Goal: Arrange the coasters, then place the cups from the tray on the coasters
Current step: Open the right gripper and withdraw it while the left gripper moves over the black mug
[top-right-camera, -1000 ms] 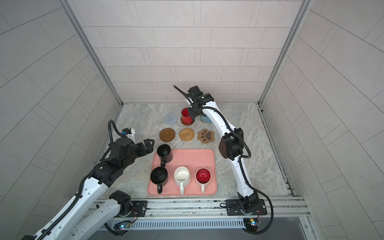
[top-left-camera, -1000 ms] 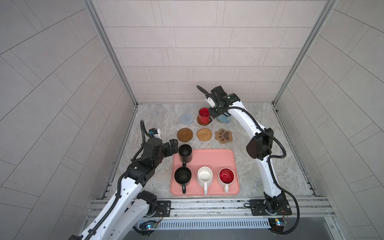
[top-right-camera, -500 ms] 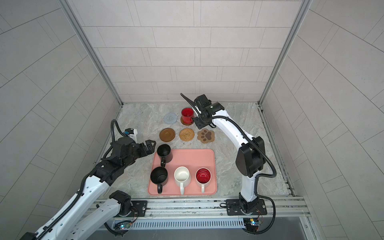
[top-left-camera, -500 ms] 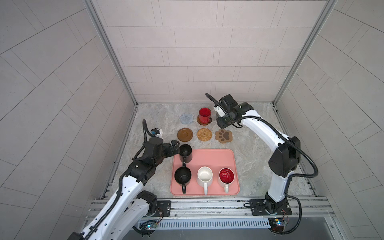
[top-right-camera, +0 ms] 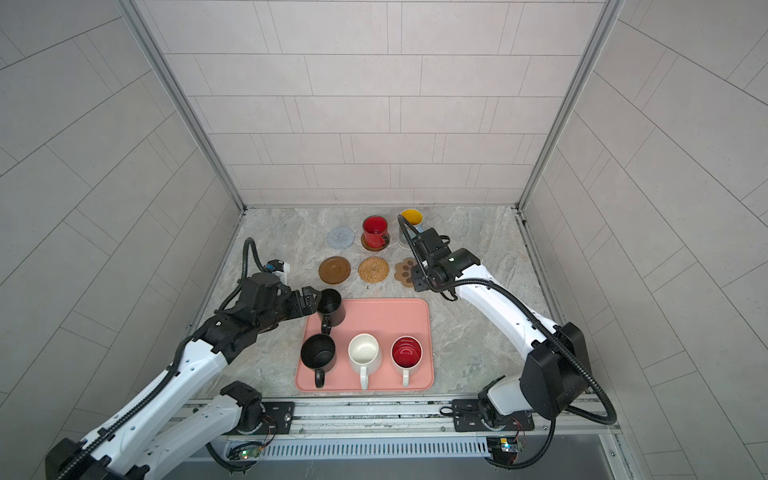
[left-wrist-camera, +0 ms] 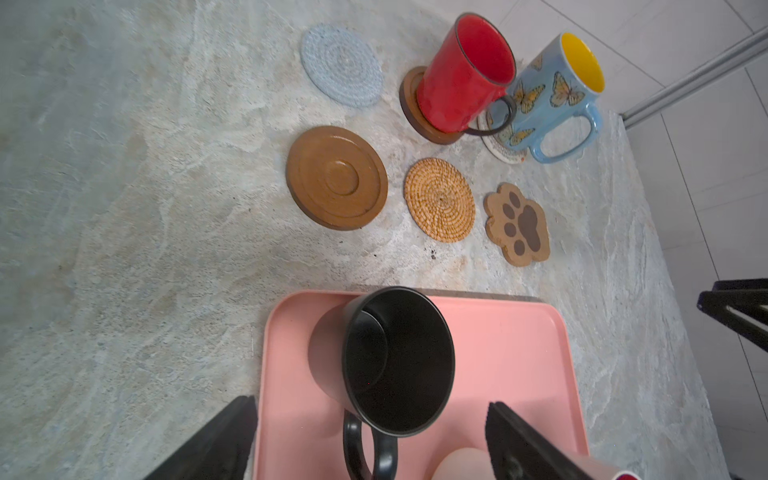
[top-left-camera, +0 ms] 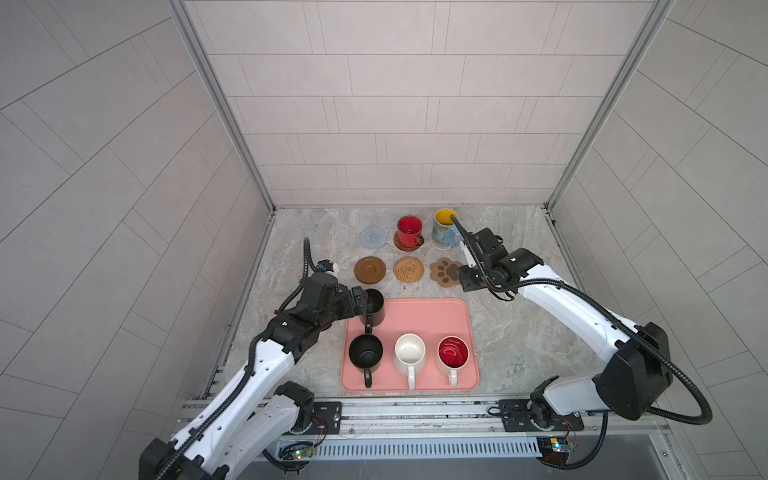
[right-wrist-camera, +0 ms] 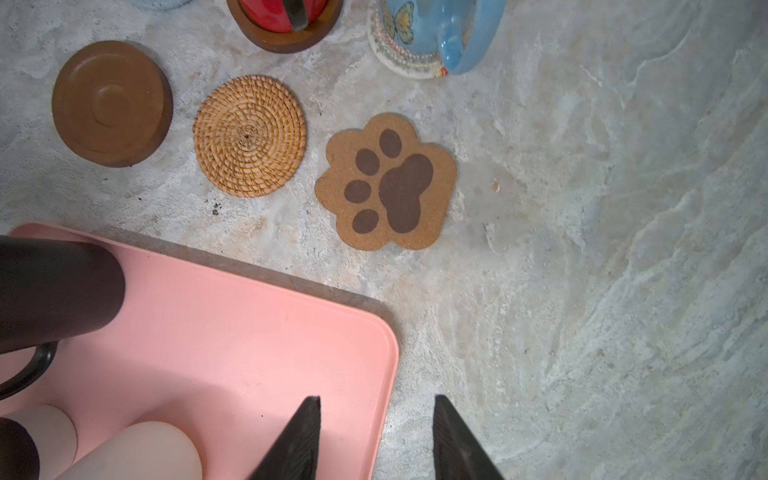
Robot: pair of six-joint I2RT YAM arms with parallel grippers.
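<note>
Grey tiled walls box in a marbled surface [top-left-camera: 519,332]. The left hand [left-wrist-camera: 370,403] is spread wide, its fingers flanking a black mug [left-wrist-camera: 399,357] without touching it. That mug stands at the eleven o'clock corner of the pink tray [top-left-camera: 424,316]. The right hand [right-wrist-camera: 376,398] is partly open and empty, hovering near the tray's one o'clock corner.

Along the tray's six o'clock edge stand another black mug [top-left-camera: 365,353], a white mug [top-left-camera: 410,353] and a red-lined white mug [top-left-camera: 452,353]. At twelve o'clock beyond the tray lie a bare brown disc [top-left-camera: 370,270], a rattan coaster [top-left-camera: 409,269] and a paw coaster [top-left-camera: 445,272]. Farther still are a bare grey-blue coaster [top-left-camera: 372,237], a red mug [top-left-camera: 409,230] on a second brown disc [top-left-camera: 405,246], and a light blue mug [top-left-camera: 444,228] on a whitish coaster [left-wrist-camera: 505,151].
</note>
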